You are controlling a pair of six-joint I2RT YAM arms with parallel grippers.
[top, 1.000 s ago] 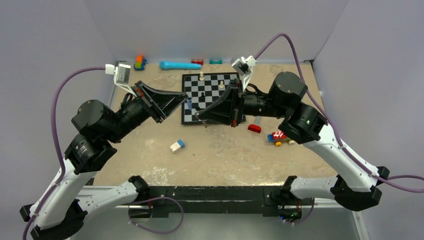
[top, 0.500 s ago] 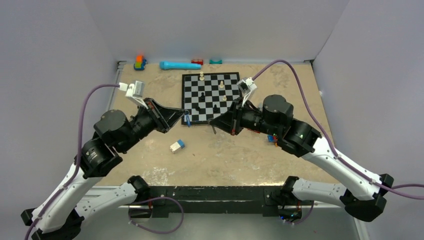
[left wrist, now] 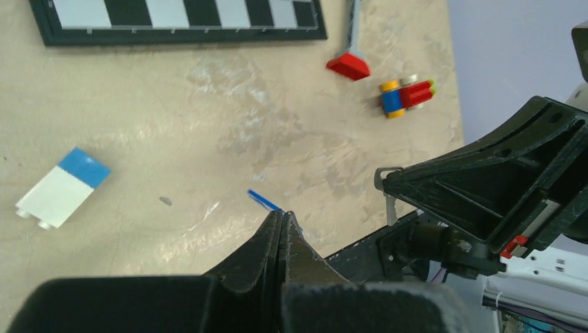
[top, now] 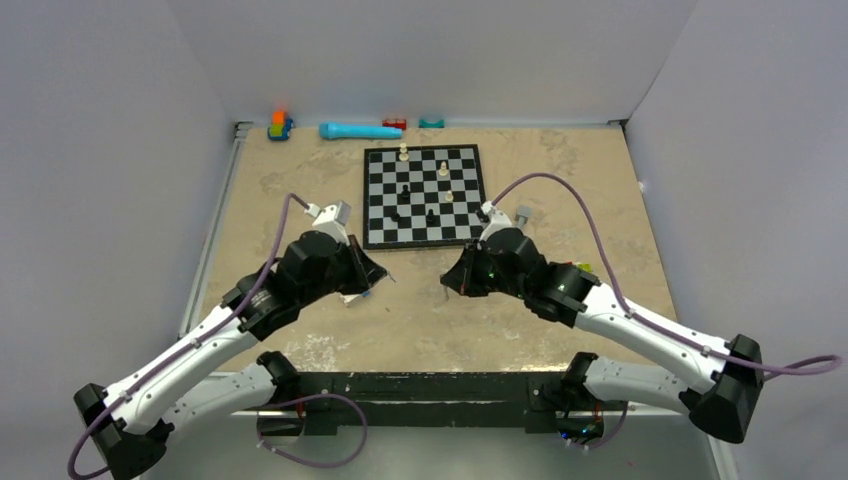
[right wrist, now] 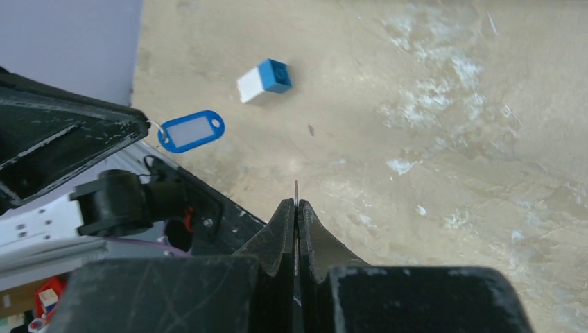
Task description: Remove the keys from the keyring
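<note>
My left gripper [left wrist: 283, 215] is shut. A bright blue oval plastic tag [right wrist: 191, 132] with a white window hangs off its tip [right wrist: 142, 125] by a thin wire ring. In the left wrist view the tag shows edge-on as a blue sliver [left wrist: 265, 201]. My right gripper [right wrist: 296, 203] is shut on a thin metal key blade [right wrist: 296, 189], seen edge-on. The blade also shows in the left wrist view [left wrist: 390, 208], at the right gripper's tip [left wrist: 383, 180]. In the top view both grippers, left [top: 375, 280] and right [top: 447, 282], hover low and apart, near the chessboard's front edge.
A blue-and-white block [left wrist: 62, 187] lies on the table below the left gripper. The chessboard [top: 375, 235] with several pieces lies behind. A red piece [left wrist: 349, 66] and a small toy car [left wrist: 405, 96] lie to the right. A cyan tube [top: 360, 130] lies at the back wall.
Both arms have dropped and pulled back from over the chessboard toward the near edge. The grippers have drawn apart, the blue tag staying with the left and the metal blade with the right.
</note>
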